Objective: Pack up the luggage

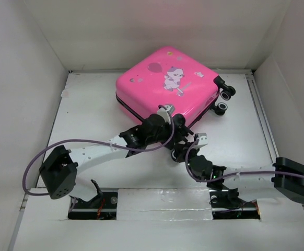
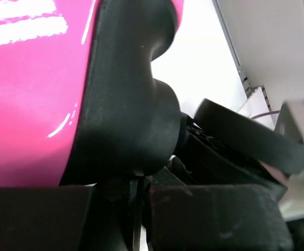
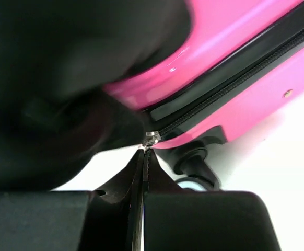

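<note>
The luggage (image 1: 165, 78) is a glossy hot-pink hard-shell case with a cartoon print. It lies flat and closed at the back middle of the table. Both grippers meet at its near corner. My right gripper (image 3: 143, 152) is shut, its tips pinching the small silver zipper pull (image 3: 151, 138) at the end of the black zipper (image 3: 220, 94); it is hidden in the top view (image 1: 182, 145). My left gripper (image 2: 135, 209) is shut just below a black corner guard (image 2: 126, 104) of the pink shell (image 2: 32, 104). What lies between its jaws is hidden.
Black wheels (image 1: 225, 98) stick out at the case's right side, and another wheel (image 3: 196, 166) sits under the near corner. White walls box the table on the left, back and right. The right arm's wrist (image 2: 246, 141) crowds close beside my left gripper.
</note>
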### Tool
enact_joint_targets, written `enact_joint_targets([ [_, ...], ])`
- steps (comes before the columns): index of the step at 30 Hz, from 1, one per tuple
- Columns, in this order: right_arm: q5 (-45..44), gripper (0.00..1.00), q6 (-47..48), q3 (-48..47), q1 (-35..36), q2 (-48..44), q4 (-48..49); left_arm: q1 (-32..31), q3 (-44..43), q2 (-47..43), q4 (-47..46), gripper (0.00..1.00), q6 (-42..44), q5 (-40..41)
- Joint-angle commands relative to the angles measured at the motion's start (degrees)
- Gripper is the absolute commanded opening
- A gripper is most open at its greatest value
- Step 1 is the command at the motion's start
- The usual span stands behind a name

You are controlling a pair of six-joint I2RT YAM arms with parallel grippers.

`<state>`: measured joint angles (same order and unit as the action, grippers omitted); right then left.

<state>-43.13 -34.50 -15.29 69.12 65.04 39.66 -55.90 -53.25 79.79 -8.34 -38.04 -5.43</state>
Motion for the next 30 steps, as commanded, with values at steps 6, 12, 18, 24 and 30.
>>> enact_joint_targets([
  [6,9.90,0.00,12.35,-10.18,10.42,9.57,14.57,1.58,-8.27,4.67,-19.17,0.00,-3.62,-9.77],
  [12,11.58,0.00,14.63,-15.03,10.42,24.05,25.17,1.06,-6.86,3.97,-20.67,0.04,-5.90,-10.39],
  [18,9.47,0.11,14.02,-17.85,10.42,27.51,23.63,1.06,-2.91,-4.89,-17.61,0.66,-4.77,-4.42],
  [24,10.34,0.52,7.44,-16.00,10.42,19.88,10.99,2.11,1.03,-15.35,-7.93,0.92,1.82,11.56],
  [30,15.10,0.56,5.23,-18.37,10.42,9.77,-12.91,2.11,8.78,-28.62,1.03,0.71,4.03,28.90],
])
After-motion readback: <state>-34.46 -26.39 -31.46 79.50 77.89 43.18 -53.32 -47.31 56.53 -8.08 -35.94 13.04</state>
